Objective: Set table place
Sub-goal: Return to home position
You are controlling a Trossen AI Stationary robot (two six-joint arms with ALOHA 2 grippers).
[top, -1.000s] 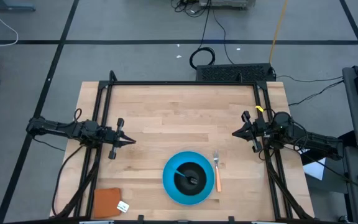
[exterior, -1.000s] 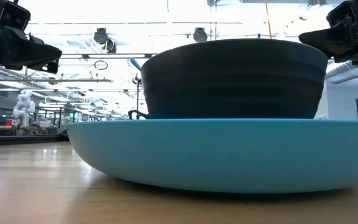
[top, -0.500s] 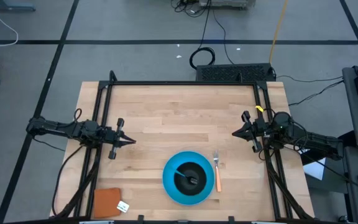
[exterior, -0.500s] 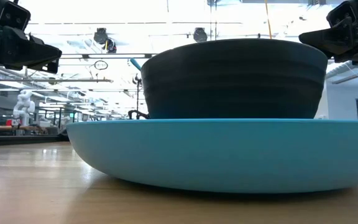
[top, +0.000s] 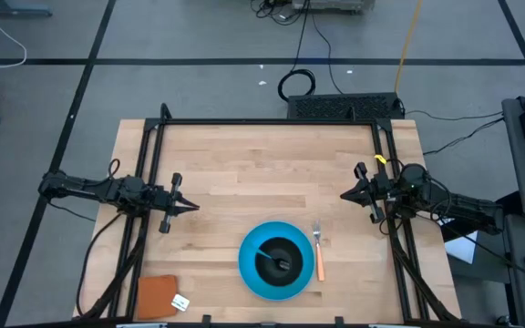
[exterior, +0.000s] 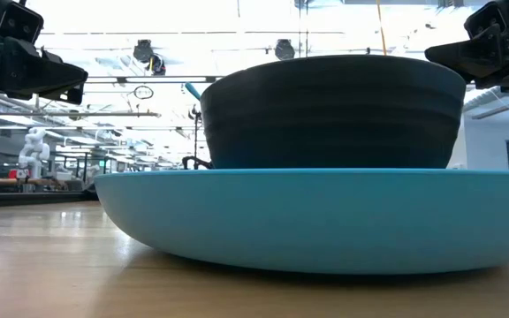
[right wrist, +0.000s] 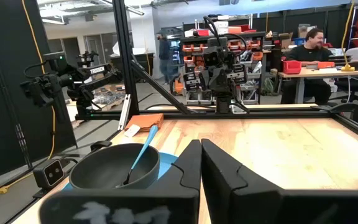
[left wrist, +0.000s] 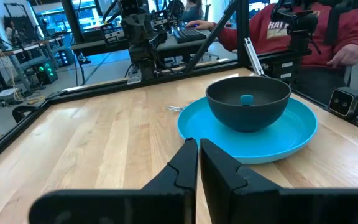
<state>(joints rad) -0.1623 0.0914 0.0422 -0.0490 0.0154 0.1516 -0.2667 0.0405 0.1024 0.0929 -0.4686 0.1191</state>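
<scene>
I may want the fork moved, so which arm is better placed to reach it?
Probably the right. The right gripper sits shut and empty on the fork's side of the plate; the left gripper is across the plate.

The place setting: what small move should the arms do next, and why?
Probably none: the place looks set. The teal spoon lies in the black bowl, which sits on the blue plate; the orange-handled fork lies beside the plate. The left gripper and right gripper hang shut and empty near the table's sides.
</scene>
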